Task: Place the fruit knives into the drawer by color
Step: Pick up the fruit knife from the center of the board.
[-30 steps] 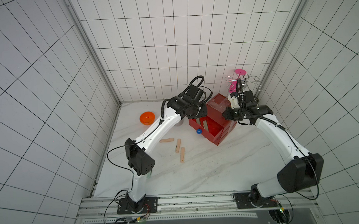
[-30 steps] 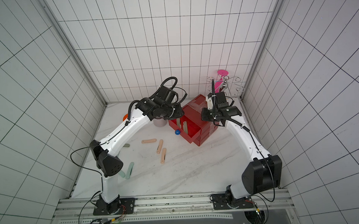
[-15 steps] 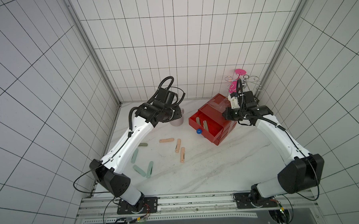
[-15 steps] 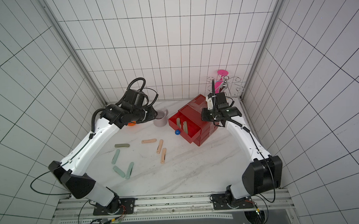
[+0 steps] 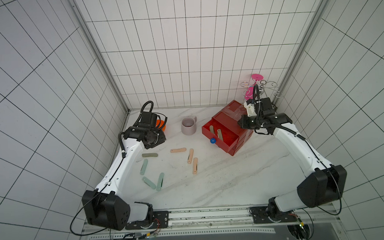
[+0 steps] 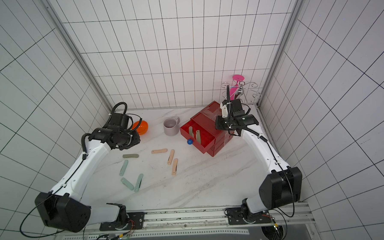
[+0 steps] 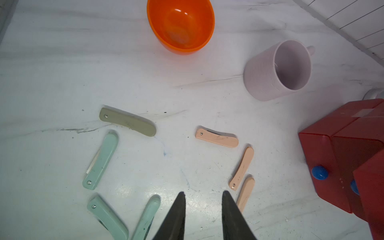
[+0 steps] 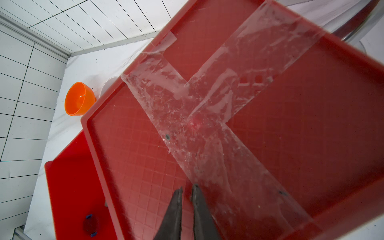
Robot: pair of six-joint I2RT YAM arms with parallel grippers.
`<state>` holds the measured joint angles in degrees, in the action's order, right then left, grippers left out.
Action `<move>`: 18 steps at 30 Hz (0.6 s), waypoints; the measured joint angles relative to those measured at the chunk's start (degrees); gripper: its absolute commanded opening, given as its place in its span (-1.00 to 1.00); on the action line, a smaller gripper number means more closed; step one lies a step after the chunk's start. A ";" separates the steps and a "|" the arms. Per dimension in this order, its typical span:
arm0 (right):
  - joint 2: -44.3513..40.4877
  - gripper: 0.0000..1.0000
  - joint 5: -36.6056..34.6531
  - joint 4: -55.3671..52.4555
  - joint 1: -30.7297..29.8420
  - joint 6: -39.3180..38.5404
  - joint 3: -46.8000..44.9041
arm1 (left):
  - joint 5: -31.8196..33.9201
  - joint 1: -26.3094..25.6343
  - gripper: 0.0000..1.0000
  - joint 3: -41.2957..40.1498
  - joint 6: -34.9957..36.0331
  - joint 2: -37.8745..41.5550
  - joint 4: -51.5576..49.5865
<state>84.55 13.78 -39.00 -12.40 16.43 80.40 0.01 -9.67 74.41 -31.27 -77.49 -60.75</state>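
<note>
1. Knives: three pink knives (image 5: 178,150), one olive knife (image 5: 150,155) and three mint knives (image 5: 144,166) lie on the table (image 5: 223,186). Two olive knives (image 5: 219,134) lie in the pulled-out top drawer (image 5: 228,135) of the red chest (image 5: 243,142).
2. Left gripper (image 7: 202,194) hangs above the table knives, jaws apart, empty.
3. Right gripper (image 8: 187,187) is over the chest's taped top, jaws nearly closed, holding nothing.
4. Bowl (image 7: 180,27) and mug (image 7: 276,70) stand behind the knives.

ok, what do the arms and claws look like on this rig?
Both alike: left arm and right arm have white link shells, black joint housings, black corrugated cable looping at the wrist. Left claw and right claw: dark, tapered, pointed fingers.
</note>
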 measured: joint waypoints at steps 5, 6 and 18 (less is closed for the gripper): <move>-0.07 -0.72 0.02 0.11 0.00 0.00 -0.11 | 0.87 3.96 -0.34 -1.27 1.62 -1.68 -1.18; -0.11 -0.71 0.02 0.17 0.00 -0.02 -0.17 | 1.09 4.59 -0.34 -1.81 1.75 -2.14 -1.11; -0.42 -0.70 0.09 0.68 0.00 -0.20 -0.63 | 1.88 7.74 -0.18 -6.88 2.19 -9.94 0.87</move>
<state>84.14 13.87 -38.33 -12.40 16.23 79.77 1.89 -1.93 67.53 -29.08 -87.44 -59.88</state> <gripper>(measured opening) 0.146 0.392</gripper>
